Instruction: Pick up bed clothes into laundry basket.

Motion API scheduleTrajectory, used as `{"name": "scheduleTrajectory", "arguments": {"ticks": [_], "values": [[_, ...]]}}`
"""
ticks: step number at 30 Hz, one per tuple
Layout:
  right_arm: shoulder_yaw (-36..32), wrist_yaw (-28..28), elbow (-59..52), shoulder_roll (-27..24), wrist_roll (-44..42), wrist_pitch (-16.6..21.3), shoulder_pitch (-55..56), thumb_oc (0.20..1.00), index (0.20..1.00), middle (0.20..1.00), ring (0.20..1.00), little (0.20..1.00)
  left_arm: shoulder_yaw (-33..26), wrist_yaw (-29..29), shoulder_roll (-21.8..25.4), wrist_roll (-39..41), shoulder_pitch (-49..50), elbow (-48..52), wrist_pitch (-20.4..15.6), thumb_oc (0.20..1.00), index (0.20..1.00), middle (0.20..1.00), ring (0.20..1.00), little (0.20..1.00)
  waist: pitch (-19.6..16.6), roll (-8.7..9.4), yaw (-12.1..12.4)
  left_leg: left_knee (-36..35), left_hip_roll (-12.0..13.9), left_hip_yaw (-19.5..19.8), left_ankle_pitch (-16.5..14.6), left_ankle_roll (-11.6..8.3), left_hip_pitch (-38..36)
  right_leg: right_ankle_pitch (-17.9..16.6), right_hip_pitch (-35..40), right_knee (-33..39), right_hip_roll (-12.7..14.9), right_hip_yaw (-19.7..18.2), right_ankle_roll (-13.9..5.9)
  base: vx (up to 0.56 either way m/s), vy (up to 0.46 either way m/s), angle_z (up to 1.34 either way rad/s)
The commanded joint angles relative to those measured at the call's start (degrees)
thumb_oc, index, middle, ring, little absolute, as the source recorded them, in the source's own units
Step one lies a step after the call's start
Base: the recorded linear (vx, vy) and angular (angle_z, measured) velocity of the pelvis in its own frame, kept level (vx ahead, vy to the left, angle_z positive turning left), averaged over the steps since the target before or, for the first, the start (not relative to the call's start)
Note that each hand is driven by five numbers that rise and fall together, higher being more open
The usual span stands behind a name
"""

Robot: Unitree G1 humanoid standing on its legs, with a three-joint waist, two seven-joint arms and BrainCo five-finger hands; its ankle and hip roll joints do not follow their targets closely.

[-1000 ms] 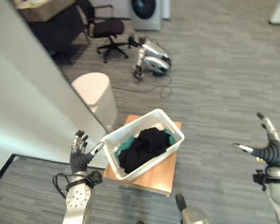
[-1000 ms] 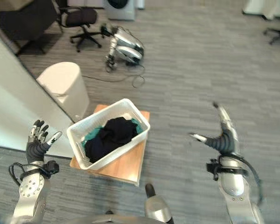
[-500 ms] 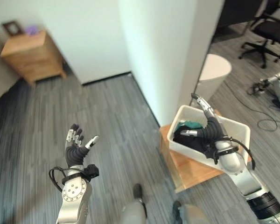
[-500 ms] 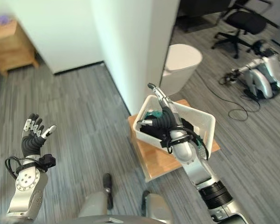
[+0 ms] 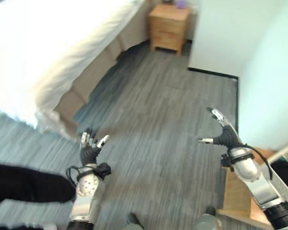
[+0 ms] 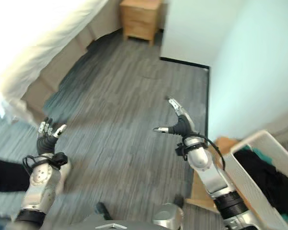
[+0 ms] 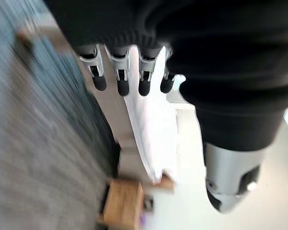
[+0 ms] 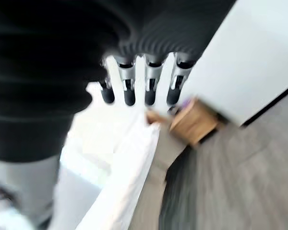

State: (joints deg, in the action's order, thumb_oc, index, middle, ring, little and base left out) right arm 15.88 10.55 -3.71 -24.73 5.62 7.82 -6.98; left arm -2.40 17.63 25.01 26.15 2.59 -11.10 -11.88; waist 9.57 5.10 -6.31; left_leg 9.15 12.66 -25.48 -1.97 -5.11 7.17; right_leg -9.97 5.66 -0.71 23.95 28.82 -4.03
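Two hands up over bare floor — left hand (image 5: 90,152) and right hand (image 5: 224,136) both spread wide, holding nothing. Dark clothes (image 6: 269,178) sit in the white laundry basket (image 6: 253,199) at far right, near the right arm.

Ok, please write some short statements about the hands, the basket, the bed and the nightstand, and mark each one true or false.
1. Both hands hold nothing. True: the left hand and the right hand are open over the grey floor.
2. The laundry basket is empty. False: dark clothes lie in it.
3. The bed with white bedding is on the robot's left. True.
4. The wooden nightstand stands beside the basket. False: it stands far off, by the white wall near the bed.
5. The right hand touches the basket. False: it is apart from it, in the air.
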Motion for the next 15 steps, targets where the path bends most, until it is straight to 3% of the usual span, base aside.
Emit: {"name": "scheduleTrajectory", "arguments": {"ticks": [1, 2, 3, 5, 6, 7, 8, 10, 15], "values": [[-1.2, -1.6, -2.3, -2.0, -4.2, 2.1, -3.3, 1.0, 1.0, 1.0, 1.0, 1.0, -1.2, -1.6, 0.9, -2.8, 0.2, 4.3, -2.7, 1.0, 1.0, 1.0, 1.0, 1.0, 1.3, -2.25, -2.8, -12.9, 8.3, -2.4, 8.1, -5.72, -7.7, 2.6, -5.9, -2.6, -0.3, -13.7, -8.0, 0.14, 0.274, 1.8], [-0.8, -2.0, -2.2, -1.1, -5.9, 2.5, -2.8, 1.0, 1.0, 1.0, 1.0, 1.0, -1.1, -2.1, 1.2, -2.3, 0.3, 3.3, -2.9, 1.0, 1.0, 1.0, 1.0, 1.0, 1.7, -2.91, -2.8, -13.3, 6.6, -0.5, 8.0, -4.57, -6.6, 5.7, -6.4, -2.3, -3.1, -18.8, -7.6, 0.32, 0.47, 1.68], [0.2, -2.7, -2.1, 0.7, -6.7, 2.4, -2.7, 1.0, 1.0, 1.0, 1.0, 1.0, -0.6, -2.8, 1.2, -2.1, 0.8, 1.5, -2.4, 1.0, 1.0, 1.0, 1.0, 1.0, 2.6, -4.41, -2.1, -13.6, 3.2, 2.7, 6.5, -2.94, -6.5, 11.5, -6.8, -2.9, -7.4, -22.9, -6.23, 0.29, 0.468, 1.46], [1.5, -2.7, -1.3, 2.2, -7.4, 3.0, -3.0, 1.0, 1.0, 1.0, 1.0, 1.0, -0.3, -3.2, 1.4, -2.7, 0.8, 0.7, -2.0, 1.0, 1.0, 1.0, 1.0, 1.0, 3.4, -5.34, -1.9, -13.9, -0.4, 5.8, 5.4, -1.31, -7.1, 14.6, -7.4, -4.0, -12.4, -24.9, -4.16, 0.2, 0.283, 1.16], [1.6, -2.7, -1.2, 2.2, -7.4, 3.0, -3.1, 1.0, 1.0, 1.0, 1.0, 1.0, -0.3, -3.2, 1.4, -2.7, 0.8, 0.7, -2.0, 1.0, 1.0, 1.0, 1.0, 1.0, 3.3, -5.43, -2.0, -14.0, -0.3, 5.9, 5.6, -1.31, -6.9, 14.4, -7.6, -4.1, -12.5, -24.8, -4.05, 0.18, 0.229, 1.3], [2.5, -2.5, 0.0, 3.1, -7.9, 3.3, -3.7, 1.0, 1.0, 1.0, 1.0, 1.0, -0.4, -3.4, 1.5, -2.8, 0.8, 0.4, -2.1, 1.0, 1.0, 1.0, 1.0, 1.0, 3.9, -5.98, -1.6, -14.1, -4.3, 8.9, 3.8, 0.27, -7.8, 16.2, -8.5, -5.0, -17.6, -28.1, -2.62, 0.17, 0.202, 2.11], [2.9, -2.6, 0.4, 3.3, -7.9, 3.2, -4.3, 1.0, 1.0, 1.0, 1.0, 1.0, -0.5, -3.8, 1.3, -2.5, 0.8, 0.3, -2.1, 1.0, 1.0, 1.0, 1.0, 1.0, 3.8, -6.01, -1.4, -14.1, -5.5, 9.8, 3.5, 0.77, -8.1, 15.9, -8.4, -4.6, -19.1, -28.8, -1.68, 0.22, 0.24, 2.18], [3.8, -2.4, 0.7, 3.2, -7.5, 3.2, -6.2, 1.0, 1.0, 1.0, 1.0, 1.0, -0.4, -4.0, 1.5, -3.0, 0.0, -0.2, -1.7, 1.0, 1.0, 1.0, 1.0, 1.0, 3.5, -5.69, -0.9, -14.1, -7.5, 10.2, 1.7, 1.63, -9.3, 15.5, -7.5, -3.7, -19.1, -27.7, -0.94, 0.11, 0.071, 1.52], [4.1, -2.7, 1.7, 3.6, -7.9, 3.0, -6.1, 1.0, 1.0, 1.0, 1.0, 1.0, -0.3, -4.5, 0.1, -2.9, 1.6, -0.4, -1.1, 1.0, 1.0, 1.0, 1.0, 1.0, 1.4, -4.84, -0.4, -14.1, -8.5, 10.3, 0.2, 2.73, -11.4, 14.9, -3.9, 0.8, -19.4, -29.2, -0.95, 0.13, 0.003, 0.47]]}}
